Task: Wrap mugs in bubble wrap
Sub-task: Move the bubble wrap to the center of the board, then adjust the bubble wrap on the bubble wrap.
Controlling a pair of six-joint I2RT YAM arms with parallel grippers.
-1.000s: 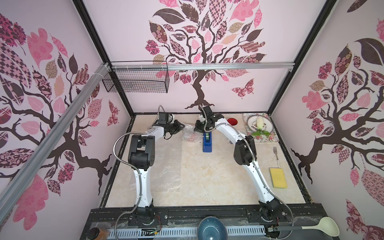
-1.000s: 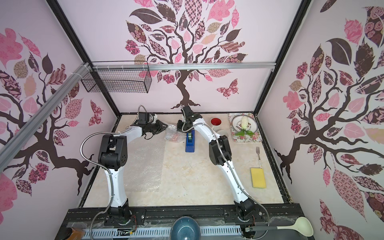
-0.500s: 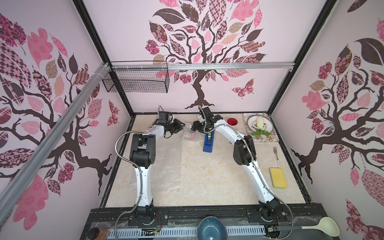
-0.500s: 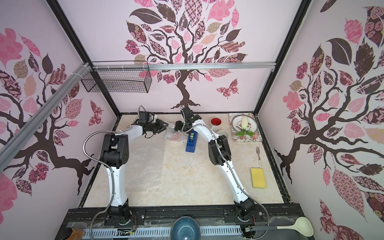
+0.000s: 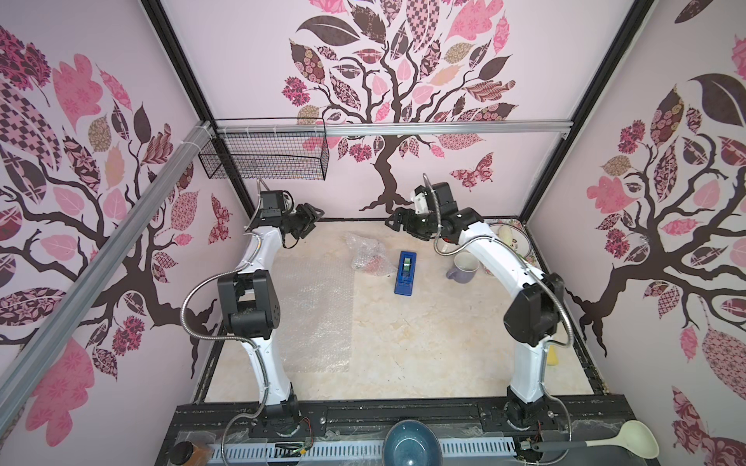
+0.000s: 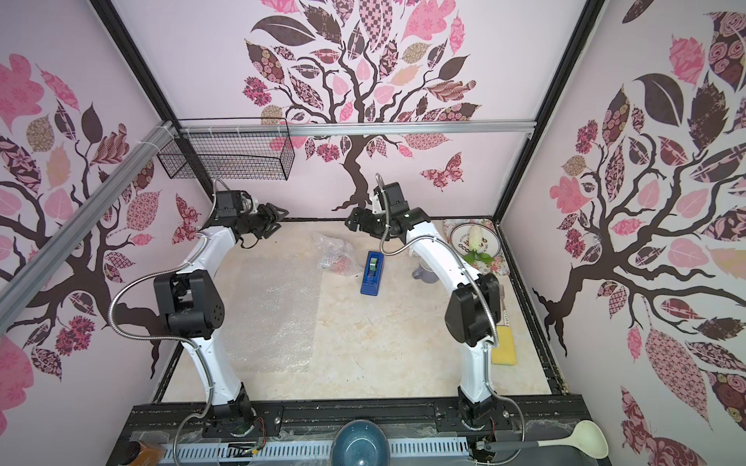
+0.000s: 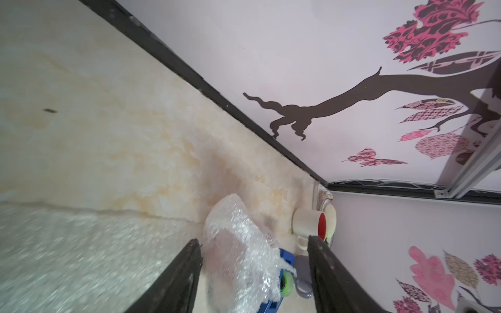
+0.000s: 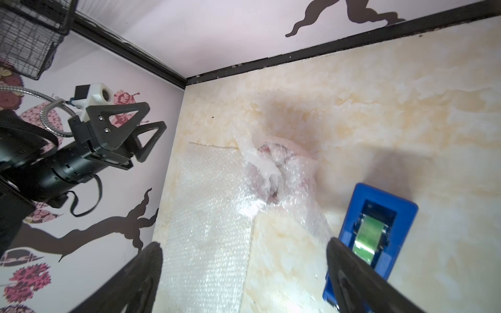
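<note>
- Left gripper (image 5: 310, 215): jaws spread, holding nothing; raised at the far left, well apart from the bundle.
- Right gripper (image 5: 393, 222): jaws wide, empty; raised at the far centre, above and right of the bundle.
- Red ceramic mug in crumpled clear bubble wrap (image 5: 367, 255): lies at the far centre, between the grippers, just left of the blue plastic tape dispenser (image 5: 405, 273). No tape shows on it.
- Flat clear bubble wrap sheet (image 5: 315, 318): left half, nearer than the bundle.
- Lavender ceramic mug (image 5: 464, 267): upright, bare, under the right forearm.
- White ceramic mug with red inside (image 7: 307, 222): far right, bare.
- Risk: with nothing holding it, the loose wrap may spring open.
- Risk: the right forearm could knock the lavender mug just below it.
- Risk: the thin, glossy sheet may slip from a pinch.
- Surface: cream marbled tabletop (image 5: 424, 343), black border.
- Room: pale pink walls with tree decals; black wire basket (image 5: 266, 155) at the far left.
</note>
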